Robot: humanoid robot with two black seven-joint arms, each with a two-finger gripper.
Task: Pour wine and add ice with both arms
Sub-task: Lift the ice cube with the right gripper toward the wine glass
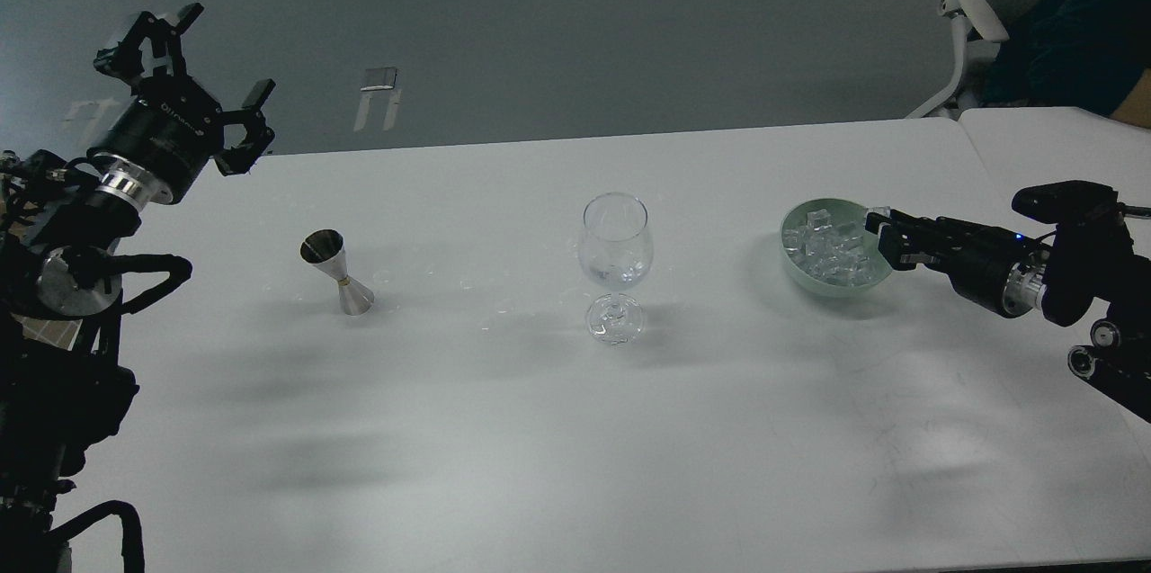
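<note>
Right gripper was at the right rim of the bowl, fingers pressed close around what looked like a small clear cube at the tips (hard to confirm, glassy on glassy). Left gripper hung up and left of the jigger, fingers spread, empty.

Ice sat heaped in the bowl. Glass stood upright mid-table, between jigger and bowl, well apart from both. No wine in it was visible; a little clear something low in its bowl, liquid or cube I couldn't tell.

Risks, as I judged them:
- wet cube could slip from the pinch on the way to the glass
- gripper nudging the rim could tip or skid the bowl
- tall stemmed glass would topple on a side knock

Couldn't tell whether the jigger held liquid. Both arms were cut off at the frame edges.
</note>
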